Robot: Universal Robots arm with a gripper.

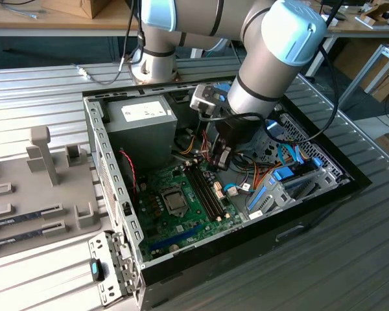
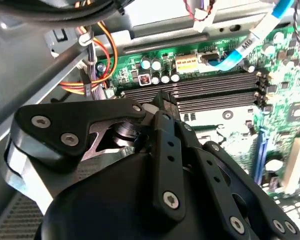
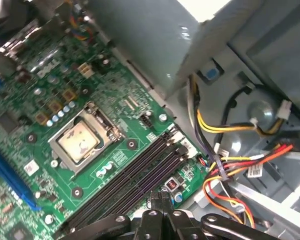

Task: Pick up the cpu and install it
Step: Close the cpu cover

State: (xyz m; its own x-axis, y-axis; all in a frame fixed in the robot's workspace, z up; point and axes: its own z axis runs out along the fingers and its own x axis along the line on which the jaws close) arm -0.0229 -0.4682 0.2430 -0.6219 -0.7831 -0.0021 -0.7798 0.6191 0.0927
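A metal socket frame point(image 3: 83, 140) sits on the green motherboard point(image 1: 181, 223) inside the open computer case. Within the frame lies a flat silvery square that I take for the cpu point(image 3: 80, 141); in the exterior view it is a dark grey square point(image 1: 176, 202). My gripper point(image 1: 221, 168) hangs above the far end of the black memory slots point(image 3: 130, 175), beside the socket and apart from it. In both wrist views its black fingertips point(image 3: 161, 196) point(image 2: 162, 99) are pressed together, shut, with nothing between them.
A grey power supply box point(image 1: 139, 126) fills the case's back corner. Orange, yellow and red wires point(image 3: 230, 165) run close by the gripper. Blue cables and drive brackets point(image 1: 288, 181) stand at the exterior view's right. A grey tray point(image 1: 13, 194) with memory sticks point(image 1: 26, 218) lies left of the case.
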